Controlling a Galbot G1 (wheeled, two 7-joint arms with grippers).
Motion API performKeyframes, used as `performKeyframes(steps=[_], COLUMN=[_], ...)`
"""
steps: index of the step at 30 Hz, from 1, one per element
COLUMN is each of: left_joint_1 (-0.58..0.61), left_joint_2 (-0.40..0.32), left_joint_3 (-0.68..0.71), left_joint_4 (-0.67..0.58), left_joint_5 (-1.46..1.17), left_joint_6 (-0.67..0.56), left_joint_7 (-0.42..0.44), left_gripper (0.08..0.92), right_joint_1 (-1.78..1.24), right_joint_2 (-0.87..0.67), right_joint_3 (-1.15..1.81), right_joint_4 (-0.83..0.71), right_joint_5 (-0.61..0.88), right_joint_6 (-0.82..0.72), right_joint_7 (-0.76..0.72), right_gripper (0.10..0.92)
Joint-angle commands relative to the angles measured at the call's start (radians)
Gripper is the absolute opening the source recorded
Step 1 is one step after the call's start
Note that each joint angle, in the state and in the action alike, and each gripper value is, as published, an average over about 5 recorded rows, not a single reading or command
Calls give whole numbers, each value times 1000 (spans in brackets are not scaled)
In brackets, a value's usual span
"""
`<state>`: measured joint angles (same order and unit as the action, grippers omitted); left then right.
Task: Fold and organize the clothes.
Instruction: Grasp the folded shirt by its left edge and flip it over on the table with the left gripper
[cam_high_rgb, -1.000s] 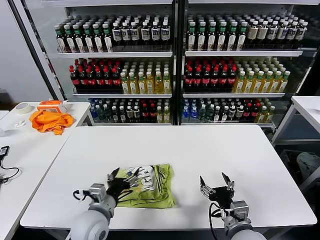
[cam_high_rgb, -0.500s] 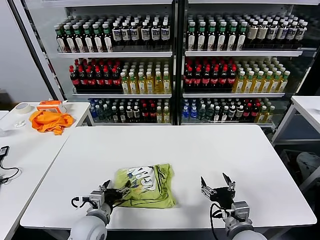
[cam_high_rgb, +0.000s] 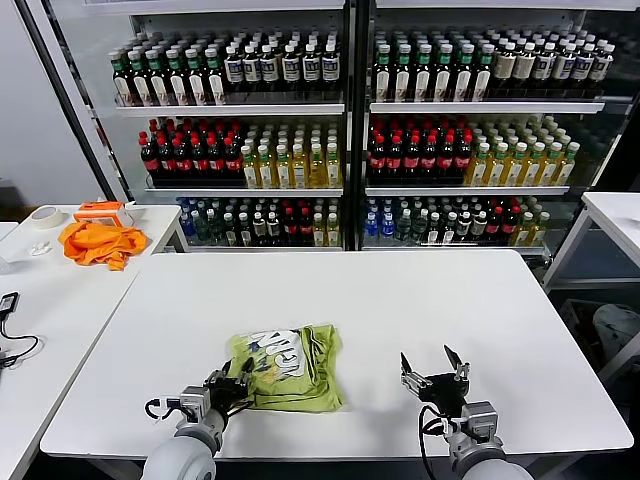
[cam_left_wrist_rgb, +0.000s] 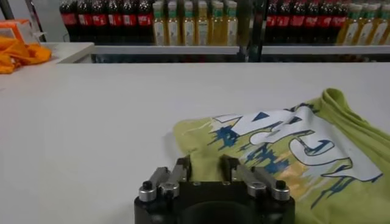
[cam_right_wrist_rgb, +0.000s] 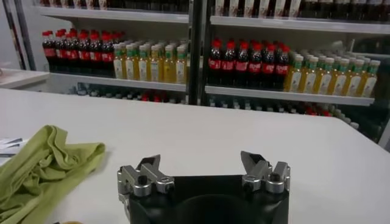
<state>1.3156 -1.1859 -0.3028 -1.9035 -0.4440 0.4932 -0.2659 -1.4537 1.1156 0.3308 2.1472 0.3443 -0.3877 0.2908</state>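
T-shirt (cam_high_rgb: 288, 368) folded on table (cam_high_rgb: 420, 300), white print unreadable; left gripper (cam_high_rgb: 236, 389) at its 9 o'clock edge, jaws narrow, grip unclear; right gripper (cam_high_rgb: 433, 370) at 3 o'clock, wide, empty.

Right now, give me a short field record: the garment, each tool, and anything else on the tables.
garment: light yellow-green cotton T-shirt, folded roughly square, white printed graphic up, near front edge of white table
left tool: low at the shirt's left edge, fingers narrowed; grip unclear
right tool: open, holding nothing, right of the shirt, apart from it
side table: bright orange cloth
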Motion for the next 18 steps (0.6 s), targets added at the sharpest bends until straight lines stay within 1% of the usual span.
performKeyframes(steps=[1, 5, 8, 13, 14, 16, 18], left_joint_1=[-19, -15, 30, 169, 196, 230, 224], left_joint_2=[61, 184, 297, 520, 553, 602, 604], left_joint_3=[-56, -181, -323, -625, -678, -756, -752], left_joint_4=[-21, -104, -152, -139, -131, -129, -160], left_joint_5=[79, 67, 63, 73, 72, 59, 29], left_joint_6=[-19, 28, 69, 83, 84, 84, 85], left_joint_7=[-12, 18, 83, 199, 223, 259, 264], left_gripper=[281, 169, 112, 103, 103, 103, 103], right_joint_1=[0, 2, 4, 18, 20, 24, 26], right_joint_2=[-3, -5, -5, -1, 0, 2, 6], right_joint_3=[2, 4, 4, -4, -5, -7, -10], right_joint_4=[0, 2, 1, -2, -2, -2, -3], right_joint_5=[0, 0, 0, 1, 1, 1, 0], right_joint_6=[1, 3, 3, 2, 2, 2, 1], right_joint_7=[-1, -2, -3, -3, -3, -3, -3], right_gripper=[823, 823, 823, 823, 823, 823, 823])
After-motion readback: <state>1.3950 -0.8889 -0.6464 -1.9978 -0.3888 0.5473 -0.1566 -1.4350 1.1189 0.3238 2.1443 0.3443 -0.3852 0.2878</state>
